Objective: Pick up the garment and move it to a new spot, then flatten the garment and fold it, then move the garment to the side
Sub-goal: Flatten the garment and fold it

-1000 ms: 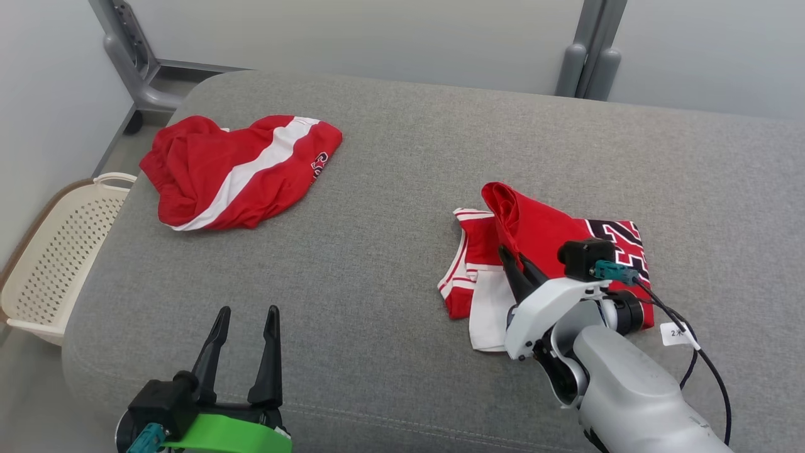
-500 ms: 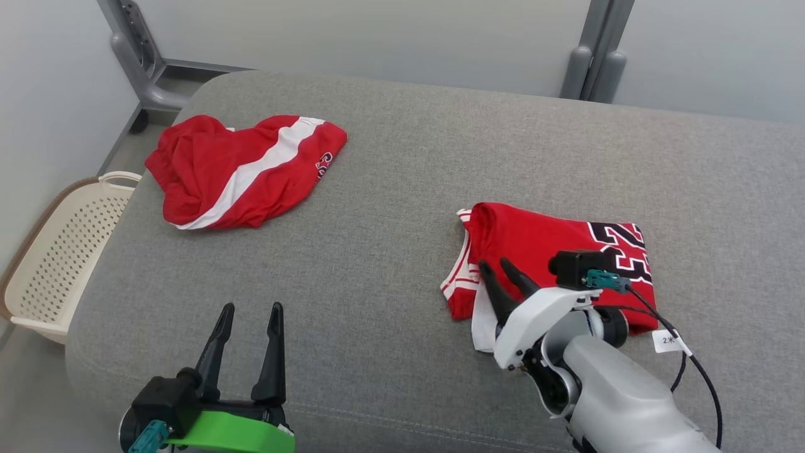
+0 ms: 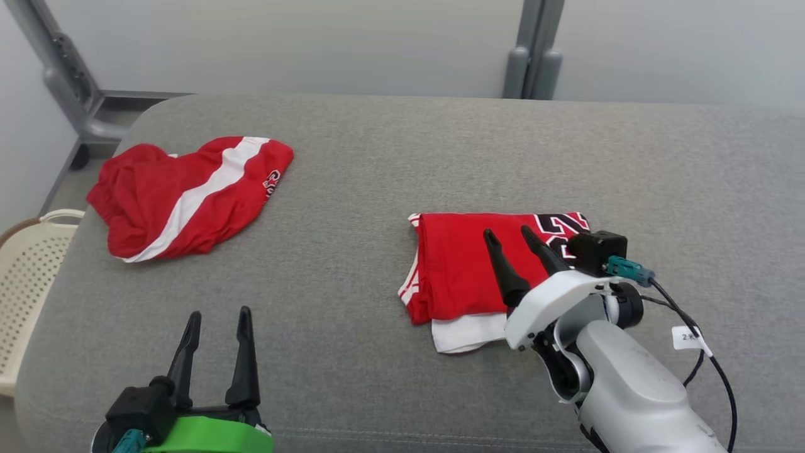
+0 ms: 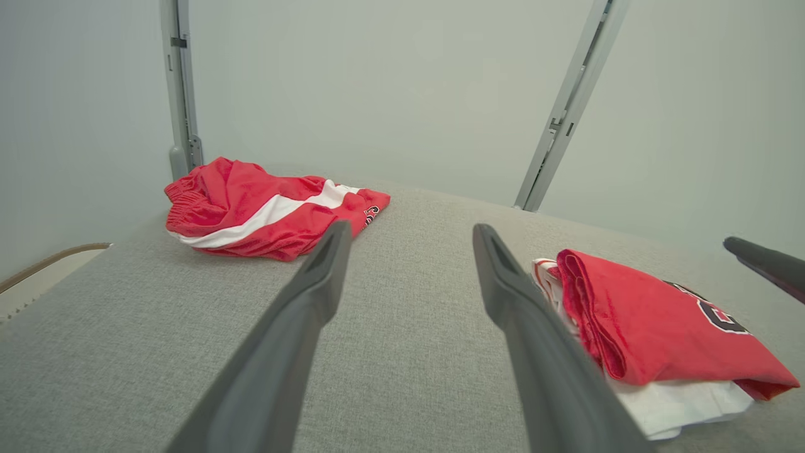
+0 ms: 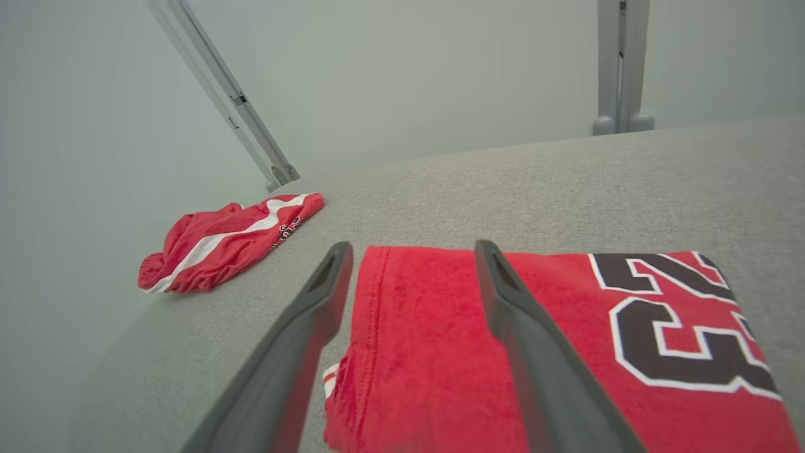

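The garment (image 3: 459,264) is a red jersey with a black number. It lies folded into a flat rectangle at the right middle of the grey cushioned surface (image 3: 377,176), with a white layer sticking out at its near edge. My right gripper (image 3: 507,232) hovers open just over the garment's near part, with nothing between its fingers. The right wrist view shows the same fold (image 5: 427,352) under that gripper (image 5: 413,247). My left gripper (image 3: 219,313) stands open and empty at the near left, apart from the cloth. From the left wrist (image 4: 412,226), the garment (image 4: 635,321) lies to the right.
Crumpled red shorts with a white stripe (image 3: 188,195) lie at the far left of the surface. A cream perforated basket (image 3: 25,283) stands on the floor beyond the left edge. Grey metal posts (image 3: 531,56) rise behind the far edge.
My right gripper has opened and let go of the raised fold, which now lies flat on the garment. The gripper drew back slightly. The head camera has turned to the right.
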You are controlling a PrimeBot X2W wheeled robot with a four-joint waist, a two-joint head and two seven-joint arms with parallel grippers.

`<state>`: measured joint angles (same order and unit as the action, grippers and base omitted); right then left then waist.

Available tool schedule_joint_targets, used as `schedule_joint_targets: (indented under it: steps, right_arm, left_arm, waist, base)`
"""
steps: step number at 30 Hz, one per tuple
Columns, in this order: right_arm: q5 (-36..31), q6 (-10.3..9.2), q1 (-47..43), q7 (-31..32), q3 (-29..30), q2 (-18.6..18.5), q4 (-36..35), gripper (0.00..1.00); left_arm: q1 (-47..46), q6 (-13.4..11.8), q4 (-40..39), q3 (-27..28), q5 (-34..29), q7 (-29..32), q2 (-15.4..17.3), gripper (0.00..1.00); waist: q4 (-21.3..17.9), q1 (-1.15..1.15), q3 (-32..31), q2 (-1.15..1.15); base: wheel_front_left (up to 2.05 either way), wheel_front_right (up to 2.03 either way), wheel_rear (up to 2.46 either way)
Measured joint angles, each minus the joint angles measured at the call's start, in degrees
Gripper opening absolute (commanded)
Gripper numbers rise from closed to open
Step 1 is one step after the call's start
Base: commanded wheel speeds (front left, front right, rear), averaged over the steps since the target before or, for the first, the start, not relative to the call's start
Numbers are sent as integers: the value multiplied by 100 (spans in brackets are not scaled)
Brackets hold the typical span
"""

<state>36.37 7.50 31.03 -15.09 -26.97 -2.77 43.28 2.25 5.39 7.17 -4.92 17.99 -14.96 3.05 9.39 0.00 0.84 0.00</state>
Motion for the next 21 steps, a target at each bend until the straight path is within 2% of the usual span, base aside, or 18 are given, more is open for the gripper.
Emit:
schedule_joint_targets:
  steps: [4,10,16,21]
  right_arm:
    - [-591,0,-274,-4,428,-3,-243,100]
    - [-1280,0,-596,-5,902,-4,-636,100]
    - [-1734,0,-961,-5,1189,-5,-1109,100]
    - [-2018,0,-1388,-5,1345,-5,-1784,100]
  left_arm:
    - [73,-182,46,146,-43,0,-3,100]
    - [65,-240,71,305,40,-1,-10,100]
    - [66,-256,132,463,104,-1,-10,100]
    - [69,-182,232,581,-34,0,-2,100]
  waist:
    - [-322,0,-23,0]
    - [-850,0,-41,0]
    - [-1346,0,-68,0]
    - [-1664,0,-117,0]
  base:
    - [0,0,0]
    - [0,0,0]
    - [0,0,0]
    - [0,0,0]
